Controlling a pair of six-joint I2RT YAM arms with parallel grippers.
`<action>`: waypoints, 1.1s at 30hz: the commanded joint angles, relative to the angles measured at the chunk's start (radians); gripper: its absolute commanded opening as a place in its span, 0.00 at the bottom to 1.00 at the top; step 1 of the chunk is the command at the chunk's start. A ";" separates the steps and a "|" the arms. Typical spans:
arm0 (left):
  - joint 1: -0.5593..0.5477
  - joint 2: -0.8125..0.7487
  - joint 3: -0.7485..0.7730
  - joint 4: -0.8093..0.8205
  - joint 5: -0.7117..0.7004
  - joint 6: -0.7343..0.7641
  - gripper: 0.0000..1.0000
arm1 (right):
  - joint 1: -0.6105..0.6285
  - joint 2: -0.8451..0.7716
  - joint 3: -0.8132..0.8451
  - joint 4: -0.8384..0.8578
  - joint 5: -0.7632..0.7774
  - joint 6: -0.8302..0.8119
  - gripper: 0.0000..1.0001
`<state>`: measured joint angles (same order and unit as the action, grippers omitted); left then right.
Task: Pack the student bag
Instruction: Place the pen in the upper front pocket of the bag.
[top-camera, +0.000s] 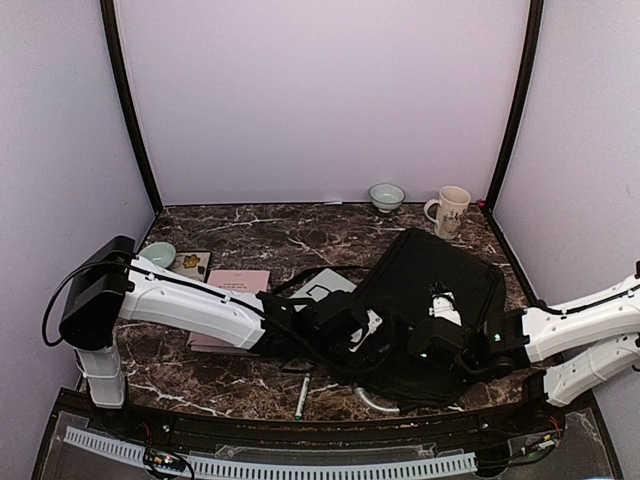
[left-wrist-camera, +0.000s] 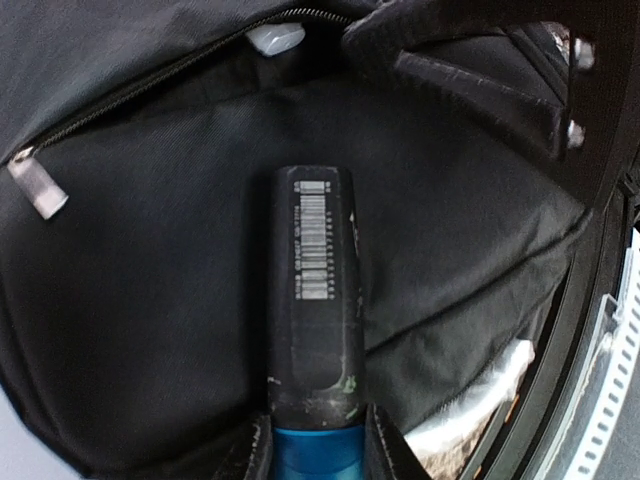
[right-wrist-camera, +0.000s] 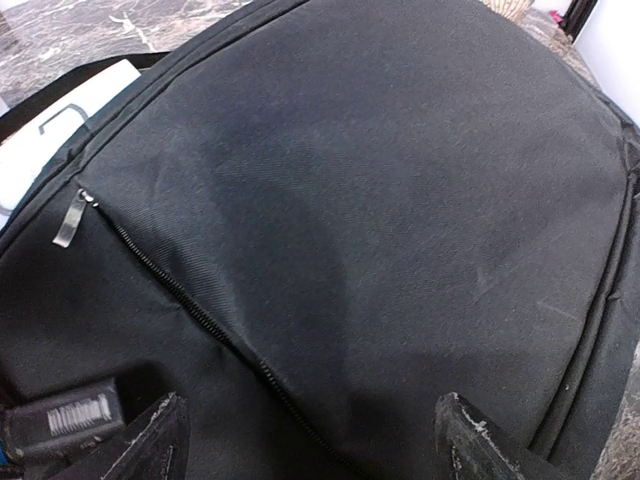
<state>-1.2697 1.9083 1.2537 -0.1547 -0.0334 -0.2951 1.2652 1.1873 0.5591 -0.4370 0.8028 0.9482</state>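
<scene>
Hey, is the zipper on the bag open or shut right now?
Open, it seems: on the bag, the zipper shows one toothed edge standing off the fabric below, with a dark gap under it.

Mostly black on dark marble from where I sit.
The student bag (top-camera: 440, 270) reads plain black to me, with a silver zipper pull (right-wrist-camera: 70, 218). The marker (left-wrist-camera: 313, 330) is black with a white barcode label and a blue band. The table (top-camera: 250, 225) is dark brown marble veined white. I see a pink book (top-camera: 235, 283) and a cream mug (top-camera: 450, 210) with dark print, possibly lettering.
</scene>
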 joint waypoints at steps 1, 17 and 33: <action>0.011 0.045 0.083 -0.023 0.015 0.014 0.10 | 0.009 0.035 0.028 0.028 0.075 0.003 0.83; 0.026 0.122 0.198 -0.106 -0.061 -0.001 0.10 | -0.087 0.171 0.032 0.112 0.100 -0.029 0.64; 0.049 0.201 0.290 -0.126 -0.066 0.004 0.09 | -0.105 0.188 0.023 0.238 0.097 -0.143 0.27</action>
<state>-1.2335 2.0964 1.5082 -0.2493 -0.0898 -0.2970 1.1687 1.3842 0.5739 -0.2497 0.8616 0.8261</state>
